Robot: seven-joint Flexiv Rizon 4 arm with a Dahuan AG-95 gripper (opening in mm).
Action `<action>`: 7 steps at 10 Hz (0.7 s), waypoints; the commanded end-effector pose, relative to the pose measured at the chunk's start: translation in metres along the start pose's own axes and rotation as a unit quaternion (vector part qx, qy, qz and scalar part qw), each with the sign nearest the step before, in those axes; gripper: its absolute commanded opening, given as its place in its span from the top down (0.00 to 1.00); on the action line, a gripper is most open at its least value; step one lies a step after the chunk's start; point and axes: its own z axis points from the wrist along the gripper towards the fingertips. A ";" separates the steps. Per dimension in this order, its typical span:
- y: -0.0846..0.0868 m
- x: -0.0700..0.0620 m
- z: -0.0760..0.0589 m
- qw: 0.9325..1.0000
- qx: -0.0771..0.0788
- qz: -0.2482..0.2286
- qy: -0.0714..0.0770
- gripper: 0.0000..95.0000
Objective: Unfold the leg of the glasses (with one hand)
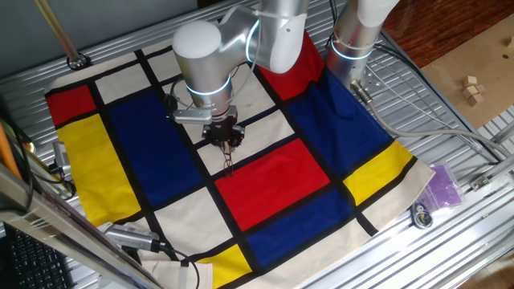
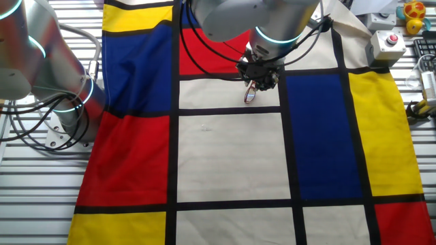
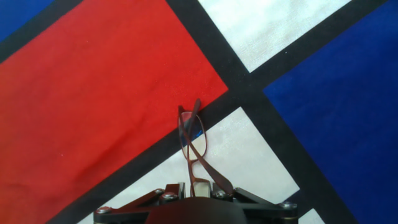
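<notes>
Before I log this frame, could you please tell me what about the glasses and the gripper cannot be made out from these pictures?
- Fingers: hand view, cut off by the bottom edge; fixed views, hidden under the gripper body.
- Grip on the glasses: hand view, their near end runs under the gripper housing.
- The leg: hand view, hinge out of sight; fixed views, too small.
- Whether the glasses touch the cloth: no view settles it.

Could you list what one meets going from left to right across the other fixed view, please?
Grey arm base → red cloth square → gripper holding the glasses → blue square → yellow square → red button box.
</notes>
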 end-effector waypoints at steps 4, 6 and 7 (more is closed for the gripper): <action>0.001 -0.002 0.001 1.000 0.003 0.004 0.000 0.80; 0.002 -0.002 0.002 1.000 0.004 0.006 0.000 0.80; 0.002 -0.002 0.002 1.000 0.004 0.005 -0.001 0.80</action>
